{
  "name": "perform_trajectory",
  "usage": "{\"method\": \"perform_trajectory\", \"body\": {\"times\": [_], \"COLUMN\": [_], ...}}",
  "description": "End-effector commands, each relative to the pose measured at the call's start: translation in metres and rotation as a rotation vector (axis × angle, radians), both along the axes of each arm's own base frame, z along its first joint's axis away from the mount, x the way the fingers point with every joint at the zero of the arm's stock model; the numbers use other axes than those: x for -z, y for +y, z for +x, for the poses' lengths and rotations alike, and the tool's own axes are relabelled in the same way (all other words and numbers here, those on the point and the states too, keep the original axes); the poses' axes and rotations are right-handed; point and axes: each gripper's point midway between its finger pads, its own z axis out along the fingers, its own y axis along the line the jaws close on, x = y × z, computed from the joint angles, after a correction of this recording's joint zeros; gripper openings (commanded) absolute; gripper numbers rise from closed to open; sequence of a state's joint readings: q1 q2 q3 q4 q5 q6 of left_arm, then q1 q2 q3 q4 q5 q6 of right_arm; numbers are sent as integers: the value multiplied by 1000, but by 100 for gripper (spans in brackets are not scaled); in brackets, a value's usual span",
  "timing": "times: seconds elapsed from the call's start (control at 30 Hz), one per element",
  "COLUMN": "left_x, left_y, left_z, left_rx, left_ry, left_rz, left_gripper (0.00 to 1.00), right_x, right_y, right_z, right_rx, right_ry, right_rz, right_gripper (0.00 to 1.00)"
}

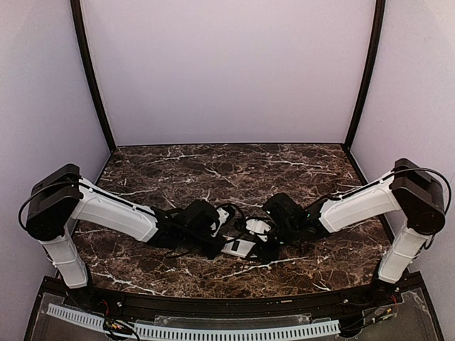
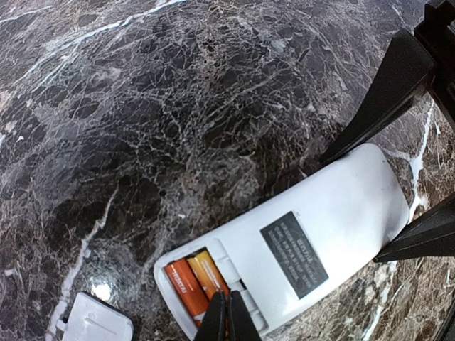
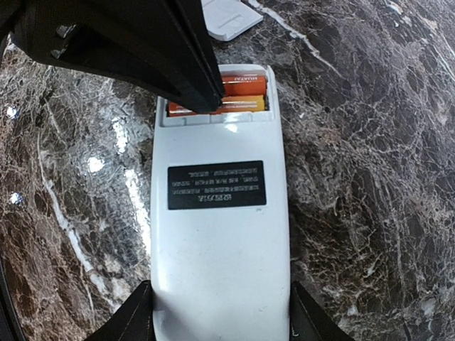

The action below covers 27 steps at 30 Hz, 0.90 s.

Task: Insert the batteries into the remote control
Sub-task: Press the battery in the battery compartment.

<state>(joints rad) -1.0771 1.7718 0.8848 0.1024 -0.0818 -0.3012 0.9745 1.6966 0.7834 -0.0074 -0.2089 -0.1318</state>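
Marble table [image 2: 178, 106]; left pincer [image 2: 226, 317] shut, at batteries [image 2: 190, 283].

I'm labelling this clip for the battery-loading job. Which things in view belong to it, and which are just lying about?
In the job: remote control, back up, compartment open; two batteries in it; left gripper, shut, tips at the batteries; right gripper, astride the remote's other end.
Lying about: loose white cover plate on the marble table.
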Motion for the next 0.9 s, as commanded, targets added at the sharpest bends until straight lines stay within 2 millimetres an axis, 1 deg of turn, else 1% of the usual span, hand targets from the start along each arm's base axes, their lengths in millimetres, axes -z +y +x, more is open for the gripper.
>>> {"method": "perform_trajectory", "body": {"times": [0.0, 0.03, 0.07, 0.1, 0.13, 0.17, 0.2, 0.23, 0.27, 0.3, 0.33, 0.37, 0.4, 0.43, 0.47, 0.5, 0.53, 0.6, 0.67, 0.8, 0.87], "left_x": [44, 44, 43, 37, 31, 19, 12, -4, -11, -27, -34, -45, -49, -52, -50, -50, -45, -36, -25, -16, -14], "left_y": [33, 34, 35, 34, 33, 31, 33, 31, 34, 32, 35, 37, 42, 47, 57, 61, 69, 78, 84, 77, 74], "left_z": [-29, -31, -30, -28, -23, -18, -9, -3, 7, 9, 15, 17, 22, 22, 24, 24, 23, 17, 11, 2, 1], "left_rx": [57, 58, 55, 52, 41, 31, 9, 2, -18, -1, -8, 1, -9, 0, -13, 1, 2, 36, 62, 129, 149], "left_ry": [133, 138, 138, 128, 121, 110, 106, 88, 75, 63, 53, 35, 28, 29, 42, 41, 58, 83, 114, 174, 177], "left_rz": [182, 188, 184, 165, 151, 119, 98, 58, 40, 3, -6, -12, -10, 5, 28, 39, 63, 107, 148, 161, 158], "left_gripper": [2, 2, 5, 7, 13, 16, 20, 25, 28, 33, 35, 41, 43, 45, 46, 47, 47, 49, 49, 46, 43], "right_x": [20, 20, 19, 19, 19, 19, 19, 19, 18, 17, 17, 16, 13, 11, 8, 4, -1, -13, -29, -65, -84], "right_y": [-13, -14, -14, -14, -15, -16, -17, -17, -17, -17, -17, -17, -17, -17, -17, -17, -17, -15, -13, -12, -14], "right_z": [-2, -1, 0, 2, 3, 5, 6, 7, 8, 8, 9, 9, 10, 11, 12, 14, 15, 18, 20, 27, 30], "right_rx": [31, 34, 39, 45, 53, 59, 65, 71, 73, 74, 74, 75, 78, 79, 84, 89, 93, 98, 99, 124, 142], "right_ry": [39, 38, 36, 33, 31, 31, 32, 31, 32, 34, 32, 28, 24, 21, 14, 3, -7, -28, -53, -126, -168], "right_rz": [-77, -79, -79, -79, -85, -89, -93, -94, -93, -92, -91, -91, -86, -82, -78, -73, -61, -33, 10, 100, 148], "right_gripper": [50, 50, 51, 52, 54, 55, 56, 57, 59, 62, 65, 67, 70, 73, 75, 78, 80, 85, 89, 97, 99]}}
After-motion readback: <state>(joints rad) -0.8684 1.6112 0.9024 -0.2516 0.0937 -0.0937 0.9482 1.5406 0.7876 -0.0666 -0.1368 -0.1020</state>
